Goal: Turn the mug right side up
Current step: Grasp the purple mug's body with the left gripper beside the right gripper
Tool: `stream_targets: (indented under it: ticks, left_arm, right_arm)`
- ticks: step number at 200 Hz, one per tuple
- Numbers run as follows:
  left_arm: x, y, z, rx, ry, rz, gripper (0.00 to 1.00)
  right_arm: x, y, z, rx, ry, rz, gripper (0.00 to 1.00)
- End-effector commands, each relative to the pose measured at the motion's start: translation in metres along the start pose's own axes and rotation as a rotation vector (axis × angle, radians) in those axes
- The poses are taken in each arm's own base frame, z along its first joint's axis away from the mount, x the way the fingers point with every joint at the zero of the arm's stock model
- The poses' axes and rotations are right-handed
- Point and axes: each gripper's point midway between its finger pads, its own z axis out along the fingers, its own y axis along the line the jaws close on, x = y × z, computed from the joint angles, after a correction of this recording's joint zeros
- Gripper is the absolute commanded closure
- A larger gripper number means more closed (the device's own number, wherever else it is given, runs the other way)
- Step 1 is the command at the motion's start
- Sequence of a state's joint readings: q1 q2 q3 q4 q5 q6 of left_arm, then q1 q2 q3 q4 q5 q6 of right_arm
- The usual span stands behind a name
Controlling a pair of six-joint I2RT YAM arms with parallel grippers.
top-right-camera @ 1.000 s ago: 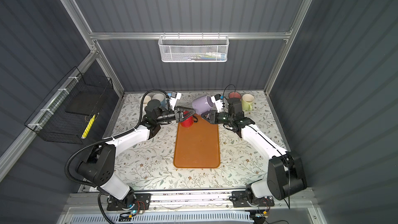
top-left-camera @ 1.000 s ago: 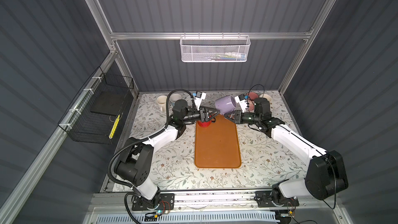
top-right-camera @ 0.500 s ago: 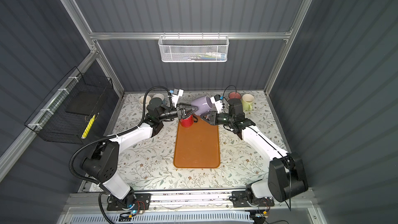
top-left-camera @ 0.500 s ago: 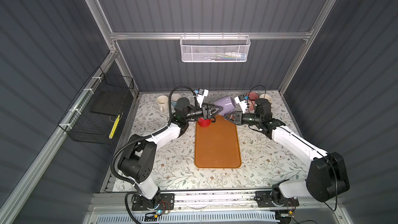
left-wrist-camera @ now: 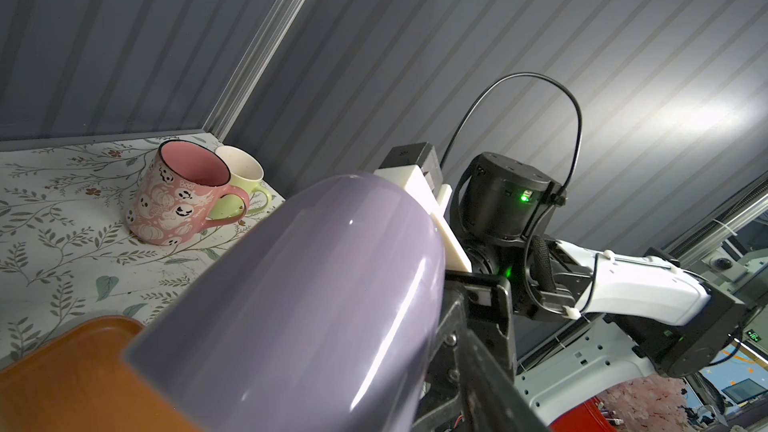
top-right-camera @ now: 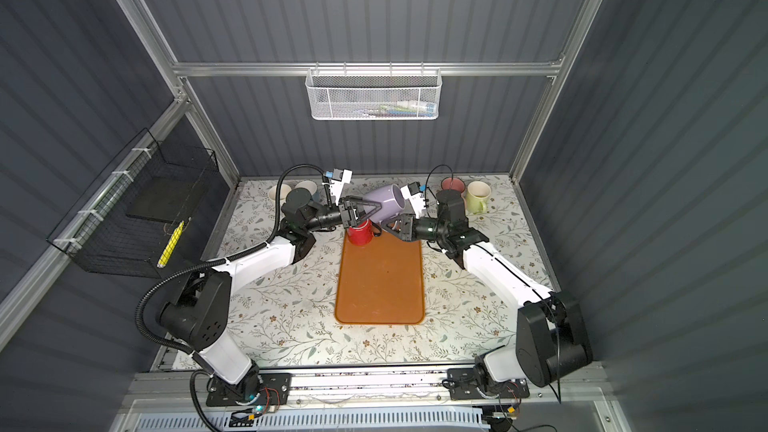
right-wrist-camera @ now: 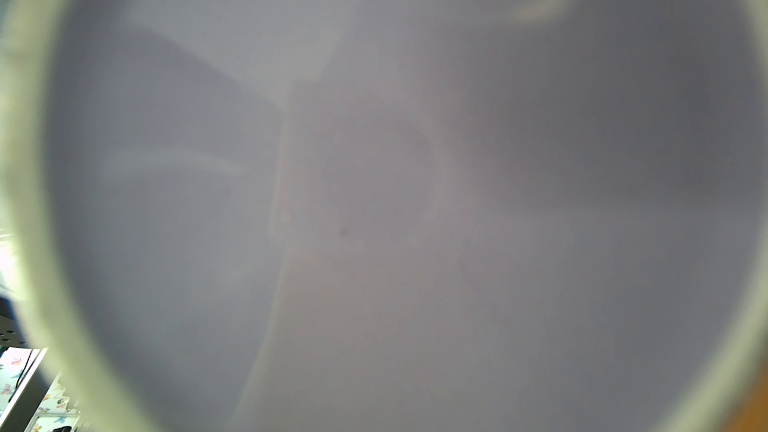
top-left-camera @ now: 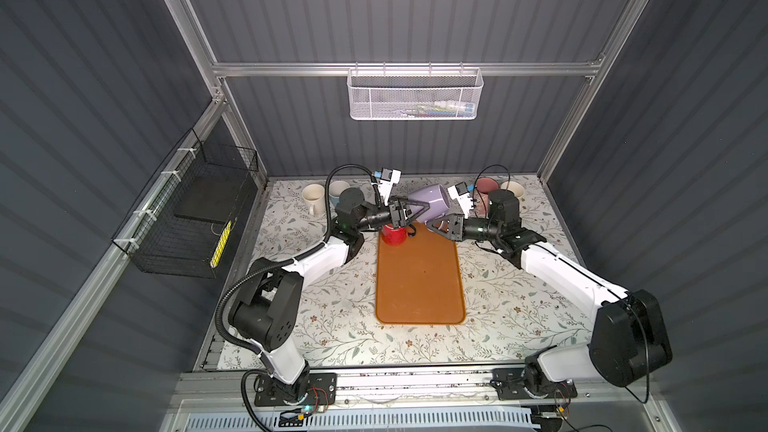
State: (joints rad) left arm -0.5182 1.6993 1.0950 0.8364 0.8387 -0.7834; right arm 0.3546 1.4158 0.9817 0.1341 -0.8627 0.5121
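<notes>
Right wrist view is filled by the blurred inside of the glossy lavender ceramic mug (right-wrist-camera: 374, 180), so its mouth faces that arm. In both top views the mug (top-left-camera: 430, 203) (top-right-camera: 384, 203) hangs in the air on its side over the far end of the flat orange plastic tray (top-left-camera: 419, 284), clear of the surface. I judge the turn about half done: it has yet to be tipped mouth-up and set down. The right gripper (top-left-camera: 440, 224) is pinched nearly closed at the mug's mouth end and carries it. The left gripper (top-left-camera: 417, 209) has its fingers spread about the closed end; whether they press it, I cannot tell. The shiny, unmarked glaze looks slippery.
</notes>
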Motion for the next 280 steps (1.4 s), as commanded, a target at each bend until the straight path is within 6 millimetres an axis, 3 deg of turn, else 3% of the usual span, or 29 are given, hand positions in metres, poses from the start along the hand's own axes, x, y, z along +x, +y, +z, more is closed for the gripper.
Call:
stream_targets:
  ticks: [1, 107, 213, 280]
  left_arm:
    - [-0.014, -0.012, 0.006, 0.049, -0.025, 0.048, 0.45]
    - [-0.014, -0.019, 0.012, 0.113, -0.051, 0.047, 0.54]
    - [-0.015, -0.026, 0.012, 0.156, -0.068, 0.041, 0.76]
    - [-0.016, -0.028, 0.012, 0.162, -0.071, 0.047, 0.84]
  right_arm:
    - [-0.018, 0.020, -0.001, -0.060, -0.044, -0.104, 1.00]
    - [-0.023, 0.022, 0.005, -0.088, -0.054, -0.112, 1.00]
    - [-0.019, 0.015, 0.012, -0.116, -0.064, -0.089, 1.00]
    - [-0.020, 0.016, 0.013, -0.137, -0.060, -0.090, 1.00]
